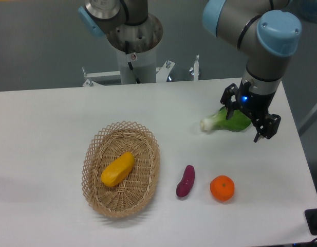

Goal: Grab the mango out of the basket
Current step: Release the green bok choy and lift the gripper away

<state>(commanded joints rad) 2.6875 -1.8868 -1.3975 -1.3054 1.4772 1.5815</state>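
The mango (117,169) is yellow-orange and oblong. It lies tilted inside the oval wicker basket (94,146) at the front left of the table. My gripper (244,125) is far to the right of the basket, near the table's right back. Its jaws stand wide apart and hold nothing. It hangs high above the table, and the mango is well clear of it.
A purple sweet potato (185,181) and a round orange fruit (222,188) lie to the right of the basket near the front. The robot's base (133,36) stands at the table's back edge. A dark object (315,221) sits off the right front corner.
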